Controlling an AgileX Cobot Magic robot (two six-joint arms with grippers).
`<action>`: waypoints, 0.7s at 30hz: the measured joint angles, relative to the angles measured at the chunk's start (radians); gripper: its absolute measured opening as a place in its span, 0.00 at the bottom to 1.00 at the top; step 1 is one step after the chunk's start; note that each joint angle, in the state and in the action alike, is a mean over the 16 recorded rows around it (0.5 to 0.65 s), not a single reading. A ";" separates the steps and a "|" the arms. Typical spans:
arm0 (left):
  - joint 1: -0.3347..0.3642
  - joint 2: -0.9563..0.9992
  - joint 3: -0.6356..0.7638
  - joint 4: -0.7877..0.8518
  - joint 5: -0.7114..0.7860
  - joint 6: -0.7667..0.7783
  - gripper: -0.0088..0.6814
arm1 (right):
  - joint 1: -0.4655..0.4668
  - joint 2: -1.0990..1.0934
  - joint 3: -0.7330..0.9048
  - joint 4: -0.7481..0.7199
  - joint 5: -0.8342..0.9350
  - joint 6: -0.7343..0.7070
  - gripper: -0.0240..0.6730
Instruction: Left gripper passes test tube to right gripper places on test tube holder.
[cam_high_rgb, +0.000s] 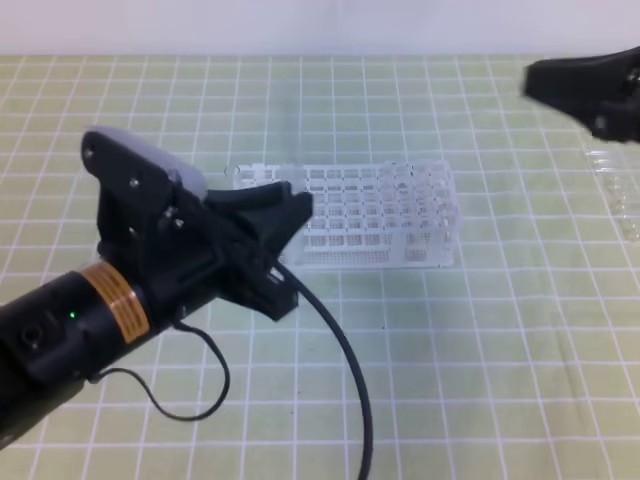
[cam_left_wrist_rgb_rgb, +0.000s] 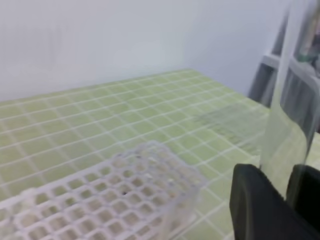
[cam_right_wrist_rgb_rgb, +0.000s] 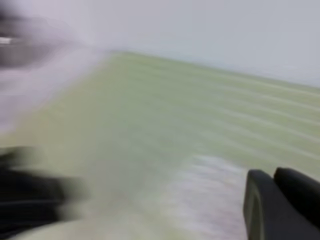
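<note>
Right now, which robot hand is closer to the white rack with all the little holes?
Left. The left gripper overlaps the test tube holder at its left end; the right gripper hangs far off, up right.

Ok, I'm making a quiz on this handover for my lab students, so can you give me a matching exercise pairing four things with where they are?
Things:
1. left gripper
2. right gripper
3. test tube holder
4. test tube

Places:
a. middle of the green grid mat
b. top right corner of the high view
c. upright between two black fingers in the left wrist view
d. left foreground, trailing a black cable

Pairs: 1-d, 2-b, 3-a, 4-c
</note>
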 joint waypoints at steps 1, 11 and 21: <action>0.000 0.000 0.000 0.024 -0.009 -0.021 0.10 | -0.019 0.010 -0.001 0.009 0.046 -0.013 0.08; 0.000 -0.002 0.000 0.276 -0.093 -0.226 0.06 | -0.023 0.070 -0.008 0.044 0.346 -0.117 0.10; 0.000 -0.002 0.000 0.420 -0.119 -0.330 0.06 | 0.067 0.071 -0.008 0.054 0.350 -0.068 0.14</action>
